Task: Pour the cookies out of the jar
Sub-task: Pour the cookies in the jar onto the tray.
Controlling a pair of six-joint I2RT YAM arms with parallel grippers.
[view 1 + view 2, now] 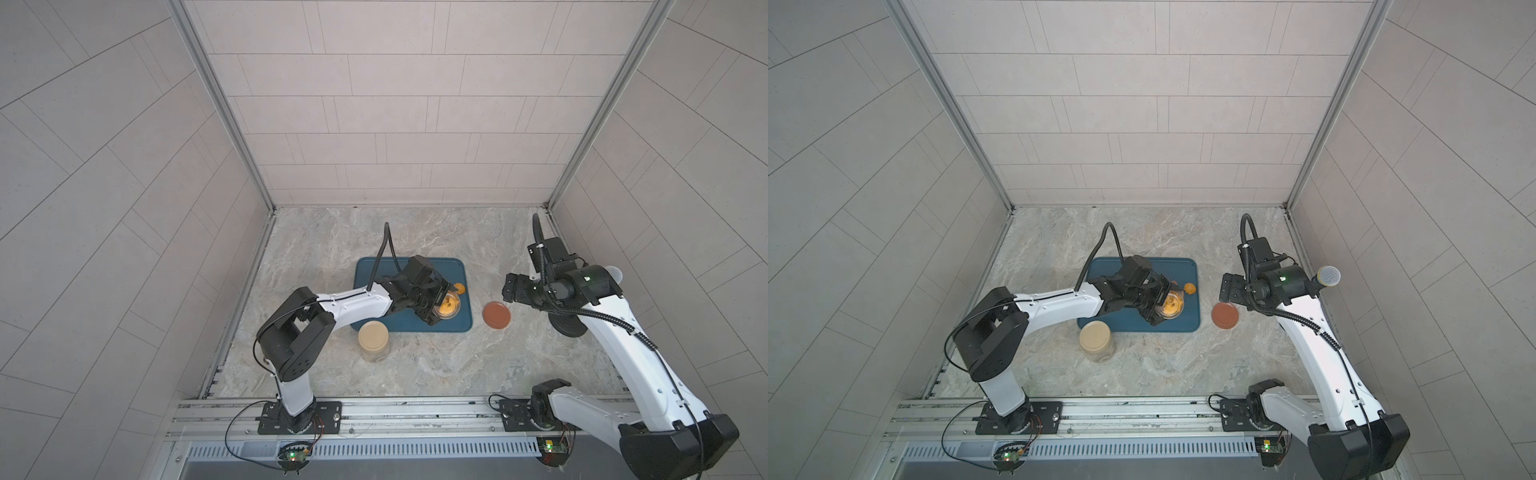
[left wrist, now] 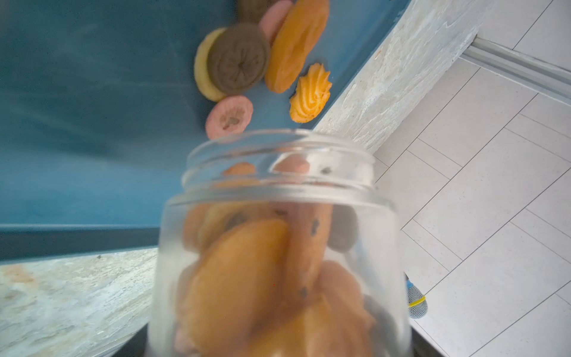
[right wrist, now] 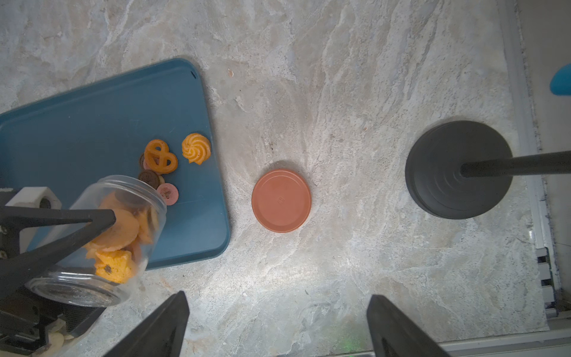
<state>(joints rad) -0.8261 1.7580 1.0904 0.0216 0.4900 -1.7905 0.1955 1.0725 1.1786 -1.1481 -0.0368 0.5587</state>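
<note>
In both top views the left pincer (image 1: pixel 439 304) is clamped round the body of the clear jar (image 1: pixel 451 308). The jar is tipped on its side above the blue tray (image 1: pixel 374 270). A few cookies (image 1: pixel 459 287) lie just past the jar's mouth. A capped jar (image 1: pixel 374 338) stands on the worktop (image 1: pixel 332 241) behind this pincer, beside its forearm. The right pincer (image 1: pixel 509 289) hovers off the tray, with a terracotta lid (image 1: pixel 496 315) close below it.

In the left wrist view the jar's threaded neck tilts down towards the tray. Most cookies are packed inside, and a handful lie straight ahead of the mouth.

In the right wrist view the right pincer's jaws stand apart and empty. The lid lies ahead of them, with a black stand base (image 3: pixel 458 169) further off. A swirl cookie sits just beside the tray's rim.

The jar looks rigid, smooth and probably slippery, so a hold across its mid-body suits it. The cookies look light and stiff, likely to chip and to jam at the neck. The spill is crowding the rim nearest the right pincer, while the tray behind and beside the left pincer is bare, so there is room to aim the pour inward.
</note>
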